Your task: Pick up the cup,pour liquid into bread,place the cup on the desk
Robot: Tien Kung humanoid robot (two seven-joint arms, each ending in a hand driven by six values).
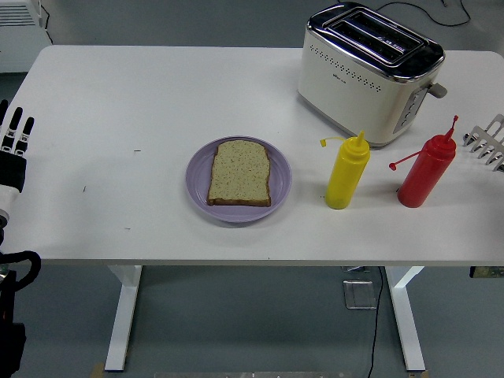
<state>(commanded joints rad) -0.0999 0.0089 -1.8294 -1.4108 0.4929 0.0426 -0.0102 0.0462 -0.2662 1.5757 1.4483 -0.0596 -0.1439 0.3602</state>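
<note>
A slice of seeded bread lies flat on a purple plate near the middle of the table. To its right stand a yellow squeeze bottle and a red squeeze bottle, both upright with their caps hanging off. No cup shows. My left hand is at the table's left edge with its fingers straight and holding nothing, far from the plate. My right hand is out of view; a silvery metal rack stands at the right edge, a little right of the red bottle.
A cream and chrome toaster stands at the back right, just behind the two bottles. The white table has bare surface left of and behind the plate.
</note>
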